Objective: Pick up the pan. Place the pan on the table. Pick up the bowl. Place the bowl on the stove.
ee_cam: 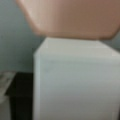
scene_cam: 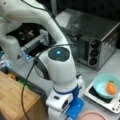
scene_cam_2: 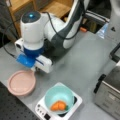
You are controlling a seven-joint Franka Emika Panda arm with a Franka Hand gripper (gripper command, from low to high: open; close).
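Pink-brown and over the grey worktop [scene_cam_2: 82,65], that's your pan [scene_cam_2: 21,82] in a front view, near the worktop's bottom-left edge. Its pale handle runs up under the arm's wrist, and the tool [scene_cam_2: 35,70] sits right over that handle's end. You can't see the fingers here, so I cannot tell whether they grip it or stand apart. The teal bowl [scene_cam_2: 58,96] sits on the stove [scene_cam_2: 75,100], just beside the pan on its right, with an orange toy piece [scene_cam_2: 58,105] inside.

Now a front view from behind the arm: the pan [scene_cam: 92,115] only peeks in at the bottom edge, the tool hidden below the white wrist and its blue block [scene_cam: 75,107]. The bowl [scene_cam: 105,86] rests on the stove's [scene_cam: 110,103] black top at right, in front of the silver toaster oven [scene_cam: 95,37]. The wooden block [scene_cam: 15,97] is at left.

Wrist view: the gripper's white finger fills the middle, meeting the pan's body [ee_cam: 67,17] above. One finger shows.

On handling, my read: the pan looks like light, rigid toy plastic, smooth and likely a bit slippery. The handle is the sensible hold, pinched across its flat sides close to the body so the pan doesn't droop. The bowl looks equally light and stiff; take it by the rim, and mind the loose piece inside.
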